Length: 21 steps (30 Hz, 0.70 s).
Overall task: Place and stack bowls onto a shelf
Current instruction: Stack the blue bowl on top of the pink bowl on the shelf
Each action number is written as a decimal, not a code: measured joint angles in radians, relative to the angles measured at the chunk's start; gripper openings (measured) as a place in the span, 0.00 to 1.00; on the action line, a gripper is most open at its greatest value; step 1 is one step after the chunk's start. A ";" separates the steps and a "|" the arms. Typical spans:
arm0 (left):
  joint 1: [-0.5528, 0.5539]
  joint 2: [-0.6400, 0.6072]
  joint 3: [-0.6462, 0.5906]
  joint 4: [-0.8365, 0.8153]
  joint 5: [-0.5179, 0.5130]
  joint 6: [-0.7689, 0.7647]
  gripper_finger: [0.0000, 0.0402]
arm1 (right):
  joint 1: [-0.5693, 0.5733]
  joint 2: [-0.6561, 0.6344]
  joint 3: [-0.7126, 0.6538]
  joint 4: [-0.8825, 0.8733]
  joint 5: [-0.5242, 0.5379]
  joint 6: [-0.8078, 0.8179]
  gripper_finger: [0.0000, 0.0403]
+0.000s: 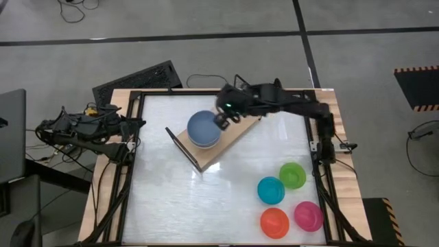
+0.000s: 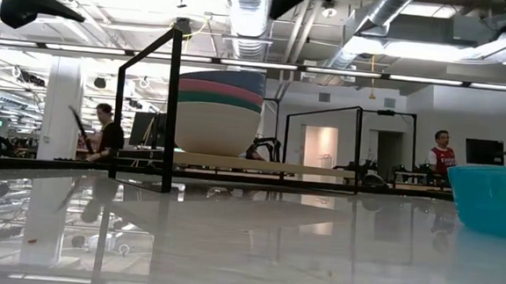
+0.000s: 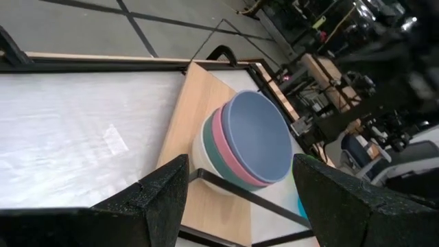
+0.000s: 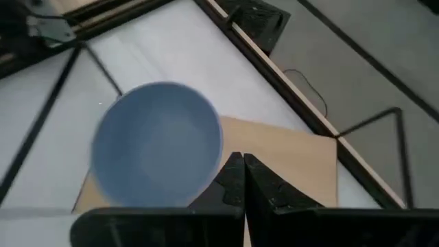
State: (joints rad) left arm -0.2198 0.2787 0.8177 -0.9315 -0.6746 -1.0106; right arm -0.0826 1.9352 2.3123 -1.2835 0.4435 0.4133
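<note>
A stack of large bowls [image 1: 204, 128] stands on the shelf [image 1: 230, 140], a light wooden board lying aslant at the table's far middle. The low view shows white at the bottom, then teal, pink and blue-grey on top [image 2: 220, 109]. My right gripper [image 1: 223, 122] hangs shut above the stack's right rim, well clear of it, with nothing between its fingers [image 4: 242, 180]. My left gripper [image 1: 132, 135] waits open at the table's left edge, facing the stack [image 3: 250, 140].
Several small bowls sit on the table's near right: green [image 1: 293, 175], teal [image 1: 271, 190], red [image 1: 274, 221], magenta [image 1: 308, 215]. A black tray [image 1: 137, 81] lies beyond the far left corner. The shelf's wire frame [image 1: 184, 149] stands at its near end. People stand in the room behind [image 2: 104, 133].
</note>
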 joint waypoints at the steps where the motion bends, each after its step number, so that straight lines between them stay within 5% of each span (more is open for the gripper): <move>1: 0.000 0.000 0.000 0.000 -0.007 -0.001 0.61 | 0.007 -0.026 0.000 -0.025 0.005 0.001 0.04; 5: 0.000 0.000 0.000 0.000 -0.023 -0.007 0.61 | 0.001 -0.146 0.002 -0.097 -0.024 -0.064 0.04; 11: 0.000 0.000 0.000 0.002 -0.048 -0.024 0.61 | -0.066 -0.306 -0.102 -0.045 -0.291 -0.302 0.04; 15: 0.000 0.000 0.000 0.002 -0.061 -0.026 0.61 | -0.168 -0.459 -0.365 0.118 -0.345 -0.309 0.04; 21: 0.000 0.000 0.000 0.002 -0.123 -0.050 0.61 | -0.264 -0.635 -0.907 0.779 -0.568 -0.227 0.04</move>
State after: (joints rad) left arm -0.2196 0.2787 0.8177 -0.9295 -0.7972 -1.0611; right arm -0.3463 1.2998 1.4053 -0.5041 -0.1248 0.1867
